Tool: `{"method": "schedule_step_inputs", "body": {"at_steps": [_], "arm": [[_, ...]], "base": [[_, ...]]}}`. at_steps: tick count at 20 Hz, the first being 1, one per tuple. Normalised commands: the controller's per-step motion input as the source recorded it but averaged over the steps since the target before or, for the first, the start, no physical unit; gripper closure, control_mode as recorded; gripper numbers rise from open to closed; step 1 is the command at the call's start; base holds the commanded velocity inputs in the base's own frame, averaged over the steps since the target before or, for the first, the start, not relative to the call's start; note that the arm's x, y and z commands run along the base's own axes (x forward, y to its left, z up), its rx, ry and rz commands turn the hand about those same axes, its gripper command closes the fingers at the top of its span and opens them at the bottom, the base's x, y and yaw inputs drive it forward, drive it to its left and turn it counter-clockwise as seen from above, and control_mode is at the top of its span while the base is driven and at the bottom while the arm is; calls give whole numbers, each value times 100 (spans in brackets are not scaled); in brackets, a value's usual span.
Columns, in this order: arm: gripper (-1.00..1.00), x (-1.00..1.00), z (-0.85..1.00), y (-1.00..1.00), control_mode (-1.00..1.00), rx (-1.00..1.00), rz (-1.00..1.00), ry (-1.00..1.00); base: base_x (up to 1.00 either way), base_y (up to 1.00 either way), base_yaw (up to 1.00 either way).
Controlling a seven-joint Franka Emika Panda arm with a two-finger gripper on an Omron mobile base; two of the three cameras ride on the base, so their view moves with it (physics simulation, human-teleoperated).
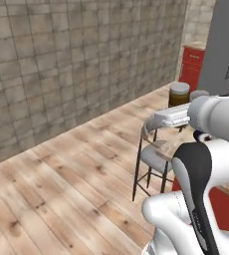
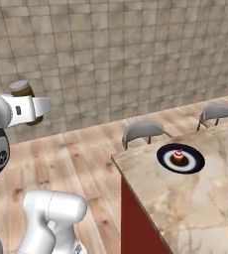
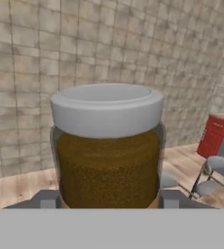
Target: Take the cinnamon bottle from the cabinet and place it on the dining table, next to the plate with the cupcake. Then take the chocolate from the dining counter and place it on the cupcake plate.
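We have the cinnamon bottle point(image 3: 108, 146) gripped in the end effector point(image 3: 106, 200) — jaws partly open, clamped on the sides of the jar low down, jar upright, held in the air over the wooden floor point(image 1: 61, 184) and off the counter point(image 2: 205, 198).

Hand view is the close-up: smooth grey lid point(image 3: 107, 109), clear glass wall, grainy brown powder inside, and the two dark fingertips point(image 3: 46, 198) hugging the base on either side. Behind it we get the tiled stone wall point(image 3: 31, 58), a red cabinet door point(image 3: 212, 136) far right, and a grey stool point(image 3: 216, 165).

Right base view shows most clearly: the marbled beige-brown counter with its red base, the round dark plate point(image 2: 180, 158) with a pale ring on it, and the small red-topped cupcake point(image 2: 178, 157) sitting in the middle of the plate. Two grey curved-back stools point(image 2: 143, 131) stand at the far edge. The jar here sits top left, well apart from the plate, poking up behind the white hand.

Left base view shows the jar from the side — lid and brown body above the hand — with a thin-legged metal stool point(image 1: 154, 159) below it and plank flooring with visible grain.
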Motion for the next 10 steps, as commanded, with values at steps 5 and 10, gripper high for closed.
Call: {"method": "schedule_step_inputs", "body": {"at_steps": [5,10], "arm": [[100,0,0,0,100,0,0,0],[100,0,0,0,100,0,0,0]], "base": [[98,84,-65],[92,100,-67]]}}
